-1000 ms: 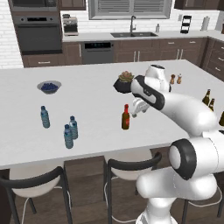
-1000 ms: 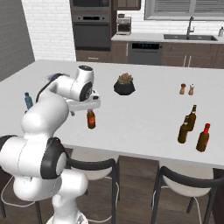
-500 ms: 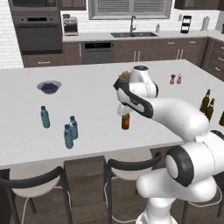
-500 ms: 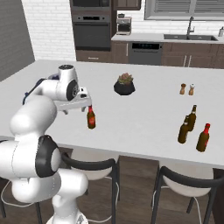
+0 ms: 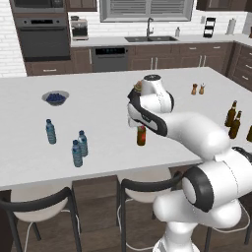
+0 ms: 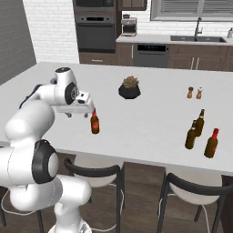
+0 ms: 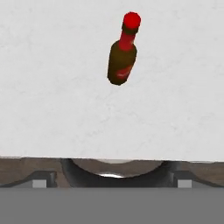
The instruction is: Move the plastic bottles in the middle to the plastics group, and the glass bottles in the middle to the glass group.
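Standing upright on the counter [image 5: 108, 128], red-topped bottle [image 7: 122, 54] at twelve o'clock from the spread, empty gripper [image 6: 81, 112]; left base view adds three water bottles [image 5: 78, 147].

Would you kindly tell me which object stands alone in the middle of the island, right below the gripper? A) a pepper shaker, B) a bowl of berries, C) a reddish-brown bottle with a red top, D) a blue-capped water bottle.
C: the reddish-brown bottle with a red top stands upright on the white island, with the open gripper poised just above it, not touching it.
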